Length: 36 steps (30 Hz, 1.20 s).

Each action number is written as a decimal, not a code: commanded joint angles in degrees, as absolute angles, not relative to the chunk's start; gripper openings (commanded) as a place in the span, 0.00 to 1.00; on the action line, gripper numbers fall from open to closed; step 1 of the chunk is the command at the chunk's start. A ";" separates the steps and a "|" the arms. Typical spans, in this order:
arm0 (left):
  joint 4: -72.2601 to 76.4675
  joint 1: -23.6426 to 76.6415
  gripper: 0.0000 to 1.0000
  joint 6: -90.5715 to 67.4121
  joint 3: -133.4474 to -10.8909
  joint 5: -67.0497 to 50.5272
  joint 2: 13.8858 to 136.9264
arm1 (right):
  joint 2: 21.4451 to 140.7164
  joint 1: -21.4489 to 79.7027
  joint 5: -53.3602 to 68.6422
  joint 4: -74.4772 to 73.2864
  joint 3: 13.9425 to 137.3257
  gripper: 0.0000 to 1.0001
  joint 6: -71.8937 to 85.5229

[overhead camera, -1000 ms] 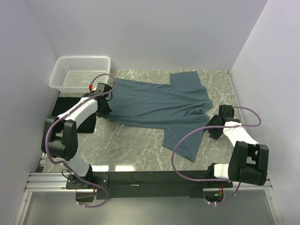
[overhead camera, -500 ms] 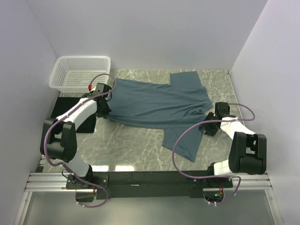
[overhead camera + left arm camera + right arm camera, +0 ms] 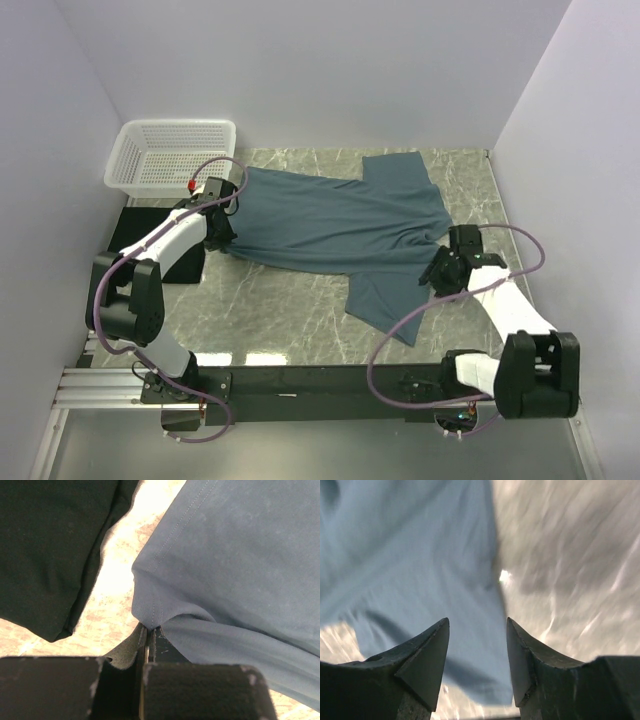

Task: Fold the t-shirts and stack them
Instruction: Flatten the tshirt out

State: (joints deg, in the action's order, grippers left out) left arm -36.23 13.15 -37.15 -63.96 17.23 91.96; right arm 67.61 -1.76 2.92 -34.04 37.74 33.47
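Observation:
The slate-blue t-shirt (image 3: pixel 330 225) lies spread across the marble table, sleeves at the back right and front. My left gripper (image 3: pixel 222 240) is shut on the shirt's left hem corner (image 3: pixel 150 615), pinching a fold of cloth. The black t-shirt (image 3: pixel 160 245) lies folded at the left, partly under my left arm; it shows in the left wrist view (image 3: pixel 50 550). My right gripper (image 3: pixel 432 275) is open just above the front sleeve's edge (image 3: pixel 445 560), near the shirt's right side, holding nothing.
A white lattice basket (image 3: pixel 172 152) stands at the back left corner. Walls close in the table on the left, back and right. The marble table (image 3: pixel 290 310) has bare surface in front of the shirt.
My right gripper has moved left and slightly forward, from beside the shirt's right edge to over the front sleeve. The left gripper and shirt have stayed put.

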 commanded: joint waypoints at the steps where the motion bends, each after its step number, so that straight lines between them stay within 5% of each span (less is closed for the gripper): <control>1: -36.03 12.83 0.01 -36.91 -63.81 19.25 89.91 | 64.43 4.11 0.09 -41.83 36.47 0.57 37.60; 9: -36.21 12.83 0.01 -36.56 -63.55 19.86 89.04 | 62.32 13.97 -0.79 -50.44 34.37 0.58 45.78; 36: -36.12 12.74 0.01 -36.39 -63.19 19.95 88.24 | 66.02 17.31 -1.39 -44.38 30.67 0.53 47.63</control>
